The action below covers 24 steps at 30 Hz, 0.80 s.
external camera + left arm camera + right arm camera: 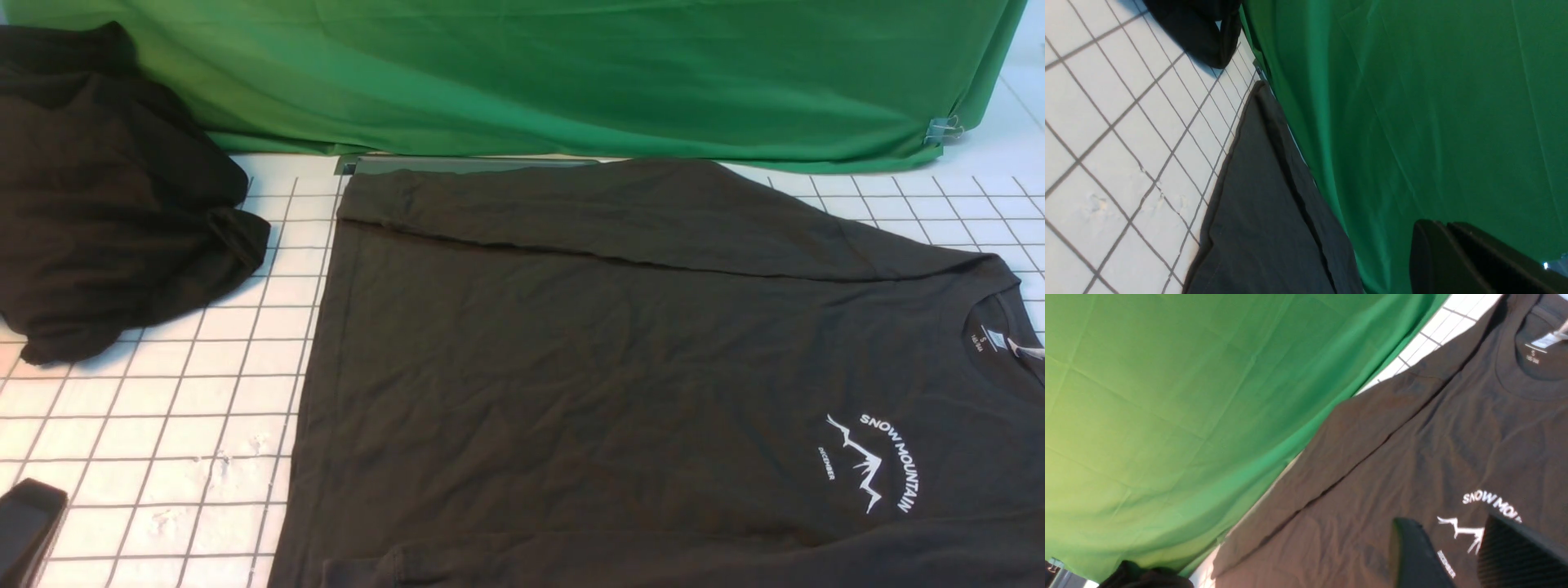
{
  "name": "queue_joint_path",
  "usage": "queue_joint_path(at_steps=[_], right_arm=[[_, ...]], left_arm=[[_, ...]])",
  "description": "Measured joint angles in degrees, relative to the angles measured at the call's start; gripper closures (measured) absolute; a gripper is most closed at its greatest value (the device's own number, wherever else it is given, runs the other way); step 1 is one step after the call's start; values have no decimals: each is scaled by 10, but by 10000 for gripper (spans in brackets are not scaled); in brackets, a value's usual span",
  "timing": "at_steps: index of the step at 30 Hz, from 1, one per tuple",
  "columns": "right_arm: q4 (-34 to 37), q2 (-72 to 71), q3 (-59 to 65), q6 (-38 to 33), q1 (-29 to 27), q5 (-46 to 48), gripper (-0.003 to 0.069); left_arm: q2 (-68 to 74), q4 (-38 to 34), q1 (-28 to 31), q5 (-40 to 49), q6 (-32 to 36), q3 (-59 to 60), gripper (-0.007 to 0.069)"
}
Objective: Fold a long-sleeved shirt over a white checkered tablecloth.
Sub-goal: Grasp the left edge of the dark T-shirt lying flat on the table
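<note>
**Shirt lies flat on the desk; neither gripper holds it**

At the near left corner of the front view, the left gripper (28, 523) hangs over bare white checkered tablecloth (163, 408), apart from the shirt. In its wrist view the left gripper (1435, 224) has its jaws drawn together with nothing between them.

The right gripper (1447, 522) is seen only by its own wrist camera. Its jaws stand partly apart over the chest of the long-sleeved shirt (571, 367), with the white mountain print (1478, 526) showing in the gap. They grip nothing, and the tips are well clear of the fabric.

The shirt covers the middle and right of the desk, lying face up and creased, with its hem toward the left and its crew neck toward the right. One sleeve lies folded along the near edge. The "SNOW MOUNTAIN" print (878, 465) sits near right, and the neck label (976, 339) is just beyond it. The other sleeve lies folded across the body along the far edge.

On the far left, a black heap of fabric (106, 204) rests on the tablecloth, well apart from the shirt. Behind everything hangs a green cloth (571, 73), with a metal clip (940, 129) at its right lower edge.
</note>
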Motion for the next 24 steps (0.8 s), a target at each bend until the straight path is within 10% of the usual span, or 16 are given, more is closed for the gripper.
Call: queue_joint_path(at_steps=[6,12,17,24], right_arm=[[0,0,-15,-37,11,-11,503],[-8,36,-194,-204,48,12,644],[-52,202,-365,-325,57,249,650],[-68,391,-418,-414,57,493,646]], left_arm=[[0,-89,0,88,22,-28,599],[95,65,-1,172,70,-240,599],[363,260,-1,448,137,-448,599],[622,266,-1,535,221,-505,599]])
